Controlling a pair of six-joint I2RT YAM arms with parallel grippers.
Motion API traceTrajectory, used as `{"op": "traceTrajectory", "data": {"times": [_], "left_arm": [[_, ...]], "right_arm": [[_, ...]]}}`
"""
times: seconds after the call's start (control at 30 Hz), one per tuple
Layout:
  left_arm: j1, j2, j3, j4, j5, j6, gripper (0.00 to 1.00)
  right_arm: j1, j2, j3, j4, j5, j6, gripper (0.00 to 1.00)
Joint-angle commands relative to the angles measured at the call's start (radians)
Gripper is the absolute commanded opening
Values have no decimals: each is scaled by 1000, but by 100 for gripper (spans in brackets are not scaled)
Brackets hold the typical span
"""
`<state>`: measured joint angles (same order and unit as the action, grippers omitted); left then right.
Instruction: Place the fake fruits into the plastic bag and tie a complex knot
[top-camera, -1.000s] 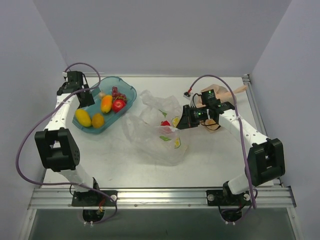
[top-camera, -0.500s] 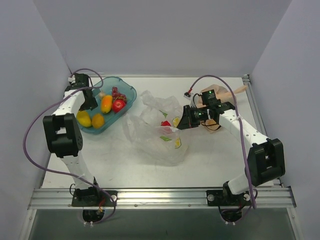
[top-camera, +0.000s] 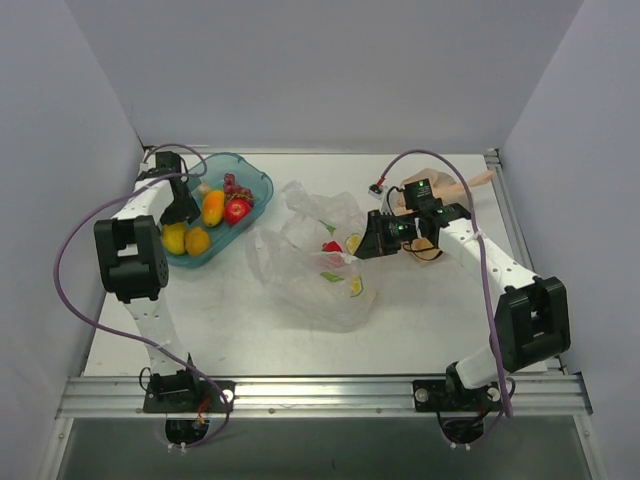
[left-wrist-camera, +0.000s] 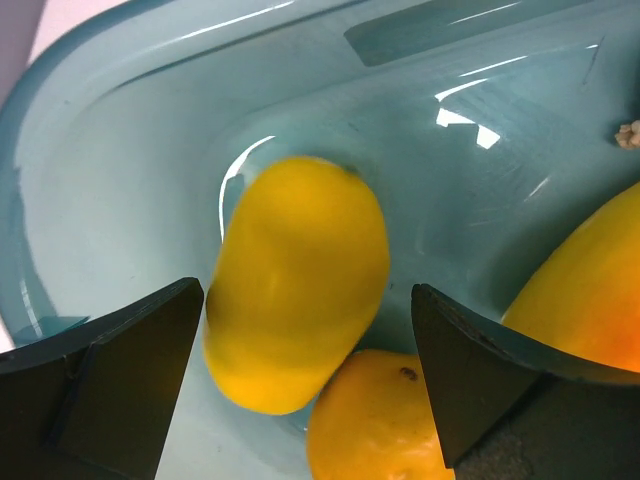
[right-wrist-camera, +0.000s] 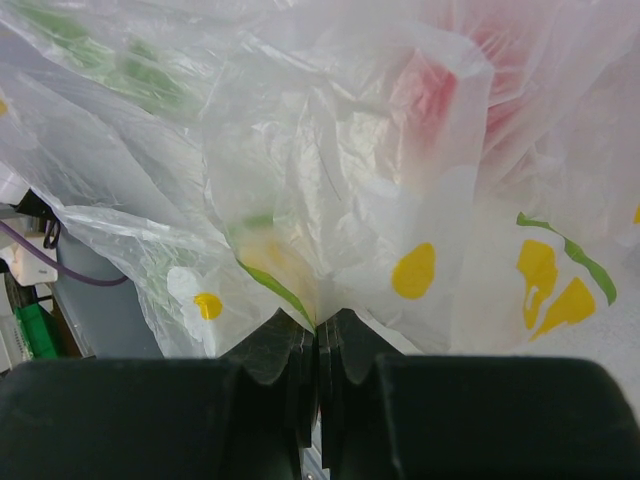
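Top external view, nearest the arm bases first: the bag, clear crinkly plastic printed in yellow and green, lies spread across the middle of the desk. A red shape shows through the bag near its right edge, and whether that is a fruit or a print I cannot tell. At that same right edge, the right tool is clamped fully closed on a fold of the plastic. The right wrist view confirms it, with the fingers pressed together and the film bunched up out of the seam.

Left of the bag and a touch farther back sits the teal tray with loose fruits inside. The yellow fruit is farthest from the bag, the orange fruit is up against it, and the red fruit is on the side nearest the bag. The left tool is down in there too, spread wide and gripping nothing. Its wrist view shows the yellow fruit lying between the two fingers.

Farthest back, right of the bag, a peach bag lies behind the right arm.
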<state>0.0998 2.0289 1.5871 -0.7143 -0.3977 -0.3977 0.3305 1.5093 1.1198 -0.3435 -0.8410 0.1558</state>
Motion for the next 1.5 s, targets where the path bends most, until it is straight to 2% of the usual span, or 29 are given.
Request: {"op": "traceTrajectory", "data": {"times": [0.0,0.13,0.27,0.4,0.5,0.67,0.9,1.03,1.13,1.27,1.47], "left_arm": [[18,36,57,13,42,-56,98],[23,54,76,15,66,-64,97],[21,50,88,15,91,-58,91],[28,19,86,15,102,-36,82],[40,-28,85,19,135,-21,66],[44,-156,122,33,180,35,65],[40,-407,67,134,397,43,66],[-20,-573,-37,260,598,11,68],[-92,-663,-156,465,661,-7,68],[-265,-697,-236,561,646,11,66],[-425,-688,-317,636,625,19,65]], "right_arm": [[-10,-12,25,-22,-1,-10,0],[-11,-12,23,-23,-3,-12,0],[-13,-9,26,-23,-6,-12,0],[-13,-8,28,-23,-6,-12,0],[-13,-4,32,-26,-6,-13,0],[-13,-4,43,-31,-9,-13,0],[-15,6,54,-32,-17,-9,0],[-15,26,71,-32,-33,1,0],[-13,43,84,-32,-39,10,0],[-13,46,87,-32,-47,10,0],[-13,45,84,-29,-72,4,0]]}}
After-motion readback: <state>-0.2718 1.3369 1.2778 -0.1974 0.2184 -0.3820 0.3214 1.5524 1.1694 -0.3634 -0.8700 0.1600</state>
